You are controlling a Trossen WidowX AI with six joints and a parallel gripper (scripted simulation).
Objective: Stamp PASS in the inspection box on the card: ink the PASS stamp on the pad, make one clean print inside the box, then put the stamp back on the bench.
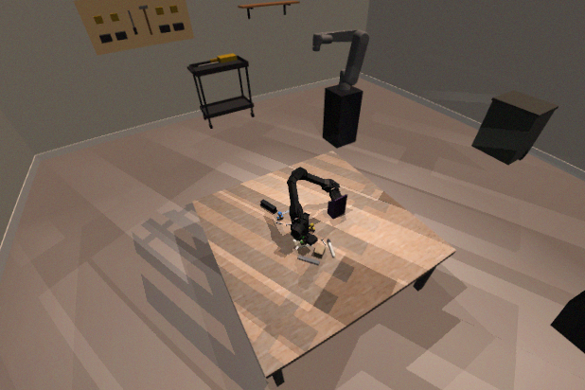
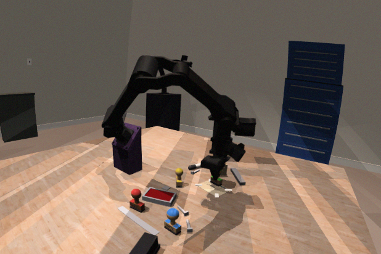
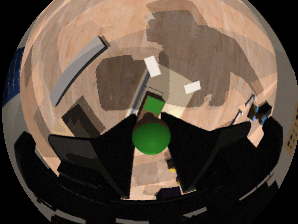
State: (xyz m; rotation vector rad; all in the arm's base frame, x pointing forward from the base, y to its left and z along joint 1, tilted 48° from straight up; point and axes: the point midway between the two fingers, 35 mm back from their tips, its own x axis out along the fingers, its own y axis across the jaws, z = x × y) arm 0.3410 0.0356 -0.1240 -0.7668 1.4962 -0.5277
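My gripper (image 1: 305, 240) (image 2: 216, 176) (image 3: 148, 117) is shut on the green stamp (image 2: 216, 180) (image 3: 151, 138). The stamp is roughly upright, low at the back part of the card (image 2: 207, 185) (image 3: 172, 82). Its underside is hidden, and I cannot tell whether it touches the card. A thin box outline shows just beside the stamp's block in the wrist view. The lettering on the green stamp is not readable. The open ink pad (image 2: 159, 195) has a red surface and a grey rim.
Red (image 2: 136, 195), blue (image 2: 172, 214) and yellow (image 2: 179, 172) stamps stand around the pad. Small white pieces (image 2: 216, 195) (image 3: 152, 66) lie at the card's edges. A block (image 1: 319, 250) (image 3: 82, 120) and a grey bar (image 2: 237, 176) (image 3: 82, 67) are close behind the gripper.
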